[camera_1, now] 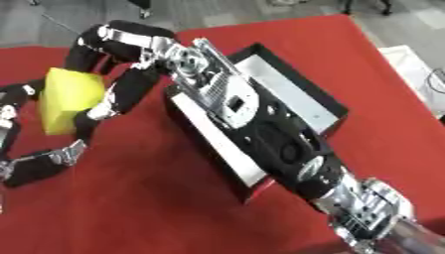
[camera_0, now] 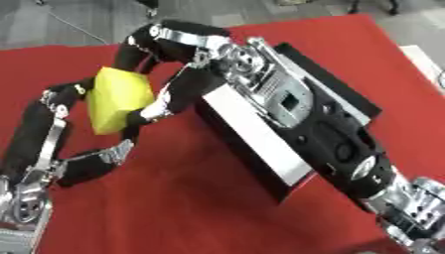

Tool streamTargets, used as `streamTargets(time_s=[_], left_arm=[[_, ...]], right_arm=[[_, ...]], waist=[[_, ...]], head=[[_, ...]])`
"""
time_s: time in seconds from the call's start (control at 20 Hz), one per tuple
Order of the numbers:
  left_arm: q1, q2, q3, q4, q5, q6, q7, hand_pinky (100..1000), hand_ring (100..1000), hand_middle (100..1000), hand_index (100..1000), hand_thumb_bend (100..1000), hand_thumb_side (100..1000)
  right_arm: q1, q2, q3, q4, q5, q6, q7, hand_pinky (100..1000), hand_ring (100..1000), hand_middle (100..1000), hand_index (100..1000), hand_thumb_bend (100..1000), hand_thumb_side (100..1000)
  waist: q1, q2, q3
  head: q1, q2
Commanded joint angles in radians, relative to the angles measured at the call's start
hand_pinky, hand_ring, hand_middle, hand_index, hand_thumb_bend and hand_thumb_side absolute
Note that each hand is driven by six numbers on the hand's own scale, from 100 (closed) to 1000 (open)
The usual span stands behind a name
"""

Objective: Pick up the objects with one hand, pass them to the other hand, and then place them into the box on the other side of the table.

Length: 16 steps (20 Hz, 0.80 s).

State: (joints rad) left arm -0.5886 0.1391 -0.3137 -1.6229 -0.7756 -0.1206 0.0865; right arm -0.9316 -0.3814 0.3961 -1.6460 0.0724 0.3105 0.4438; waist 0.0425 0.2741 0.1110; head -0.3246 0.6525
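The right hand is at the far left part of the table, at the end of a long arm that reaches across from the near right corner. Its fingers are curled, and they press on the right side of a yellow block. The upper fingers bend over the far top of the block, and one fingertip touches its near right edge.

The left hand comes up from the near left corner. Its black fingers are curled round the left side of the same yellow block, and another one bends in below it. So the block sits between the two hands, with both of them holding it at once. The block looks like it is lifted off the red tablecloth, but it is hard to tell for sure.

Just to the right of the block is the box. It is black outside and white inside, and it lies slanted across the middle of the table. The right arm stretches over the box and hides much of its inside. The block is outside the box, near its far left corner.

The red cloth covers the whole table. Past the far edge there is grey floor.
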Motion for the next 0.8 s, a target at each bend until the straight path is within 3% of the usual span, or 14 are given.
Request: streamTargets(time_s=[0.05, 0.55, 0.65, 0.7, 0.8], left_arm=[[-0.020, 0.004, 0.002, -0.018, -0.006, -0.005, 0.003, 710, 612, 479, 581, 100, 305], [-0.016, 0.004, 0.003, -0.020, 0.017, 0.005, 0.039, 722, 628, 494, 602, 100, 245], [-0.012, 0.007, 0.002, -0.021, 0.027, 0.008, 0.049, 742, 653, 514, 625, 100, 188], [-0.009, 0.010, 0.002, -0.021, 0.032, 0.009, 0.053, 751, 670, 529, 645, 100, 160], [-0.004, 0.016, 0.003, -0.020, 0.041, 0.010, 0.057, 761, 693, 551, 672, 100, 194]], right_arm=[[-0.013, -0.004, -0.009, -0.011, -0.016, 0.000, 0.007, 769, 713, 455, 545, 577, 100], [-0.005, -0.008, -0.014, -0.016, -0.034, -0.003, 0.005, 748, 659, 389, 486, 535, 100], [-0.005, -0.011, -0.016, -0.019, -0.037, -0.003, 0.001, 746, 657, 389, 486, 532, 100], [-0.004, -0.013, -0.016, -0.021, -0.039, -0.003, 0.000, 746, 655, 389, 485, 449, 100], [-0.004, -0.018, -0.020, -0.025, -0.040, 0.000, -0.008, 742, 652, 387, 483, 383, 100]], waist=[[0.003, 0.000, -0.001], [0.002, -0.001, -0.001], [0.001, -0.003, -0.001], [0.001, -0.004, -0.002], [0.000, -0.006, -0.004]], head=[[-0.004, -0.008], [-0.006, -0.010], [-0.006, -0.010], [-0.007, -0.009], [-0.007, -0.009]])
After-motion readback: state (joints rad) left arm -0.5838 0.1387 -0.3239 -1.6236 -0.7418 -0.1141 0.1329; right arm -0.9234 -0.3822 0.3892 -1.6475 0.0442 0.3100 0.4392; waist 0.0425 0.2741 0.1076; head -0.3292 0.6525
